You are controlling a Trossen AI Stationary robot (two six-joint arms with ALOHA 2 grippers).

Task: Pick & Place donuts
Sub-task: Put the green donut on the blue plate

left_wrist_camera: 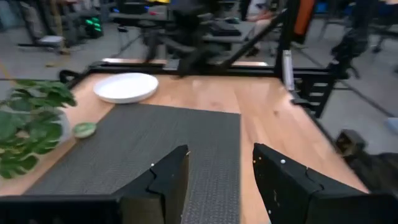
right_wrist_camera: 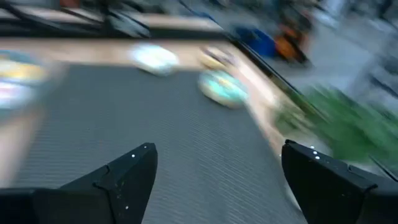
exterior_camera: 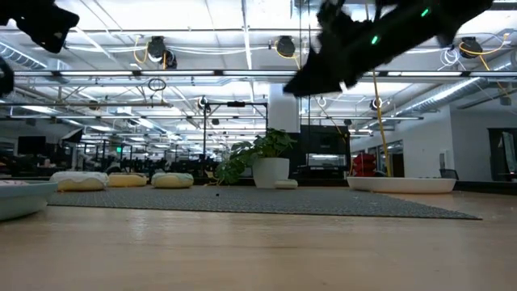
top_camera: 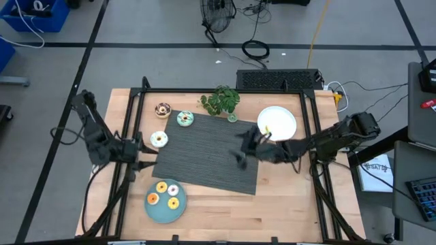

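While the left gripper (top_camera: 144,155) is raised at the left edge of the table (top_camera: 286,197), its jaws are standing partly apart with nothing between them, as the left wrist view shows. Just in front of it, toward the near edge, the teal plate (top_camera: 155,211) is carrying four donuts (top_camera: 167,193), one iced orange, two yellow and one white, so that part of the job appears done.

Moving rightward, three more donuts are sitting loose on or by the far left corner of the grey mat (top_camera: 208,153): a white-iced donut (top_camera: 159,139) beside the mat's edge, a brown donut (top_camera: 162,109) on the bare wood behind it, and a teal donut (top_camera: 185,120) on the mat's corner. These are looking like what is left to move. Past them the potted plant (top_camera: 220,101) is standing at the back, with a small green piece (top_camera: 233,118) lying just beside it; whether that is a donut, I cannot tell.

Farther right, the right gripper (top_camera: 244,148) is moving above the mat's right part, jaws spread wide and empty, pointing toward the loose donuts. Behind it the white plate (top_camera: 279,122) is sitting with a small yellowish item near its edge, too small to identify.
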